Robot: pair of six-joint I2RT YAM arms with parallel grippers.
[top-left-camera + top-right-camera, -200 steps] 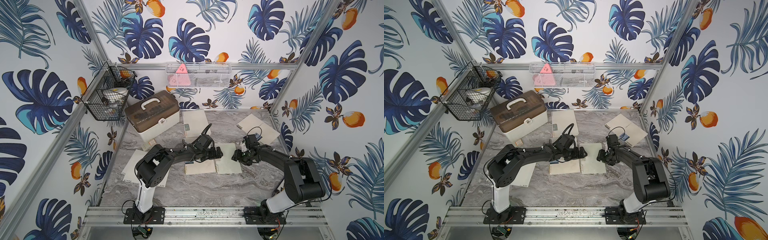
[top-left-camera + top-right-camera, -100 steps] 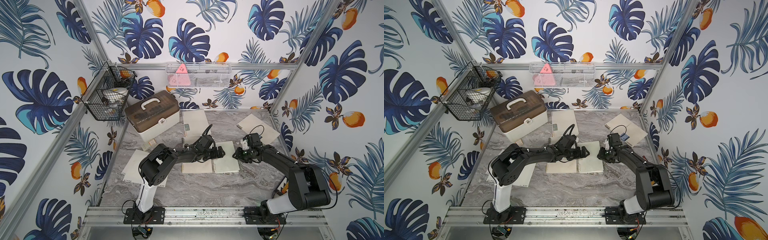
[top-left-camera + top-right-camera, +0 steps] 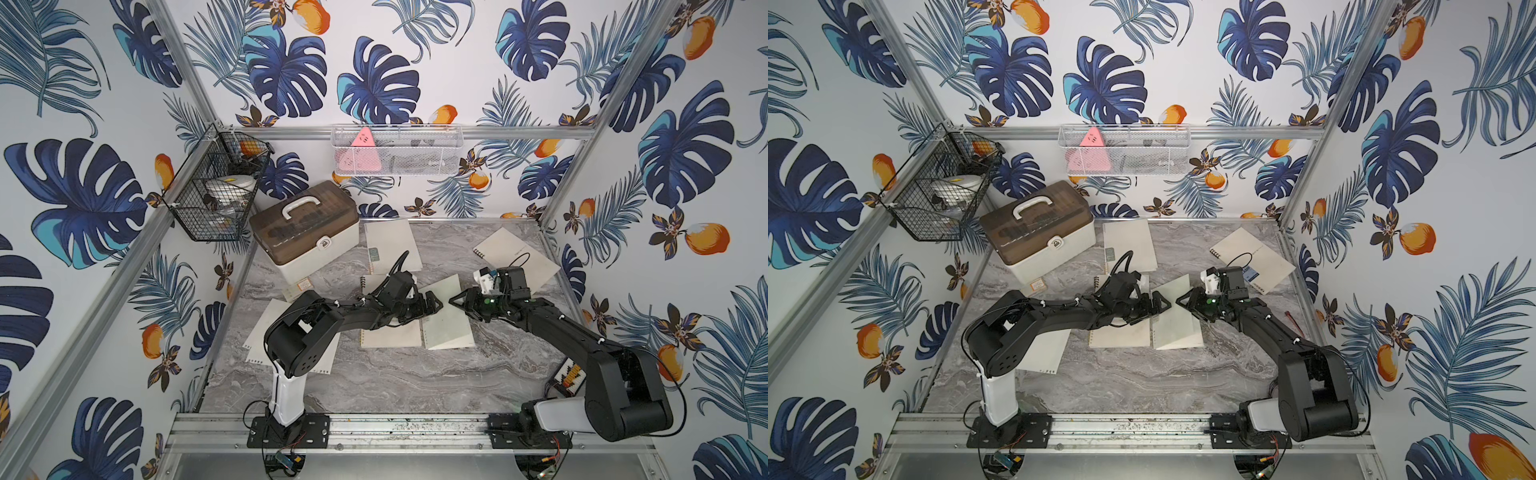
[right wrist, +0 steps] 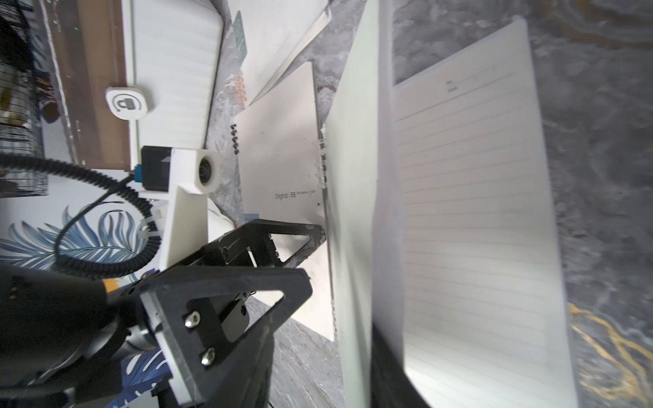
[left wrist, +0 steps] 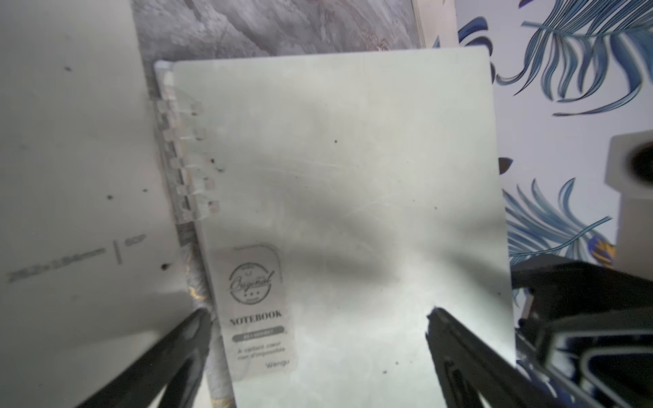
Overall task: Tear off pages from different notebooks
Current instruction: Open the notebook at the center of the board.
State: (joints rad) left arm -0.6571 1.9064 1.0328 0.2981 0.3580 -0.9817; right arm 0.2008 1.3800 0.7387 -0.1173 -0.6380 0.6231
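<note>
A brown-lidded box (image 3: 303, 232) sits in the far left corner of the grey marble tabletop (image 3: 395, 386). A larger notebook (image 3: 509, 249) lies flat near the far right wall. A smaller notebook (image 3: 395, 241) lies flat just beside the box. The open notebook (image 3: 392, 338) lies in the middle, between the two arms. Loose pages (image 3: 259, 336) lie flat near the left arm's base, partly under that arm. The open notebook's cover (image 5: 353, 176) stands raised from its clear coil, its label (image 5: 254, 307) turned toward the left arm, and a lined page (image 4: 477, 212) lies flat behind it. The left gripper (image 5: 317, 313) hovers before that cover with its fingers spread wide; the labelled face fills the gap between them, and no contact shows. The right gripper (image 3: 455, 301) meets the cover's free edge. One of its fingers (image 4: 388, 374) shows on the lined-page side of the raised cover, but I cannot tell whether the pair pinches the cover or only props it.
</note>
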